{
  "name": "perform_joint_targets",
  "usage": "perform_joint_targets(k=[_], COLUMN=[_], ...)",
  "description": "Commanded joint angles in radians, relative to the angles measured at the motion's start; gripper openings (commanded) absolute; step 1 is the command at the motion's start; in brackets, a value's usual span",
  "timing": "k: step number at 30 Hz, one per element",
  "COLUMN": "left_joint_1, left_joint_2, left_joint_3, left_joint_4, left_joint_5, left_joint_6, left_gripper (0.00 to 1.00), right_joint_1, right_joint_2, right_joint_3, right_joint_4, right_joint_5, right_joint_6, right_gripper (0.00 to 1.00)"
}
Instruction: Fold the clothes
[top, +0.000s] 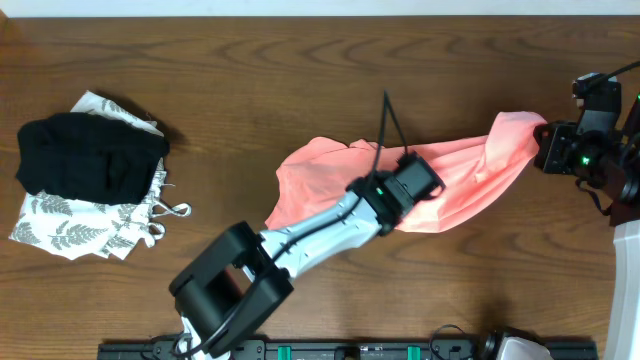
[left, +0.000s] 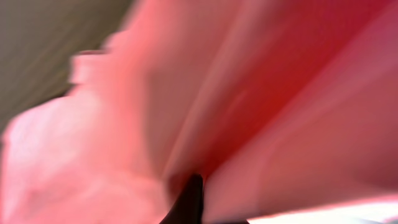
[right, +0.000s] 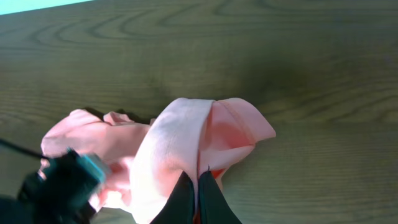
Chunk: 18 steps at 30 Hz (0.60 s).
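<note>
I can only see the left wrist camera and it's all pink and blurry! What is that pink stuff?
Observer: It's a pink T-shirt with one end held up off the table. The left end effector is right over its middle.
Operator: Is the other arm doing anything?
Observer: Yes. The right end effector is shut on one end of the shirt.
Operator: Are there other clothes?
Observer: A black garment lies on a white leaf-print garment at the table's left side.

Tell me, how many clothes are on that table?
3: a pink T-shirt right of centre, a black garment at the left, a white leaf-print garment beneath it. More could hide underneath.
</note>
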Motion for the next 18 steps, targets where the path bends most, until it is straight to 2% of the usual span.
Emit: perform_joint_targets(k=[1,7,12,18], left_joint_1=[0.076,0.206,0.286,0.346], left_joint_2=[-0.069,-0.133,-0.117,-0.099], left_joint_3=[0.035,0.056,0.055,0.055], left_joint_4=[-0.007,0.036,0.088,0.182], left_joint_5=[-0.069,-0.061,0.010,0.025], left_joint_6=[0.036,0.075,0.096,0.098], left_gripper=[0.06,0.06,0.06,0.06], right_joint_1=[0.004,0.005,0.005,0.005], right_joint_2=[0.000,0.000,0.000,0.000], right_joint_3=[0.020,0.020,0.020,0.020], right_joint_4=[0.001,-0.001,-0.005,-0.006], right_joint_5=[0.000,0.007,0.006,0.006], right_joint_6=[0.013,0.013,0.012,0.013], right_gripper=[0.01,0.01,0.01,0.01])
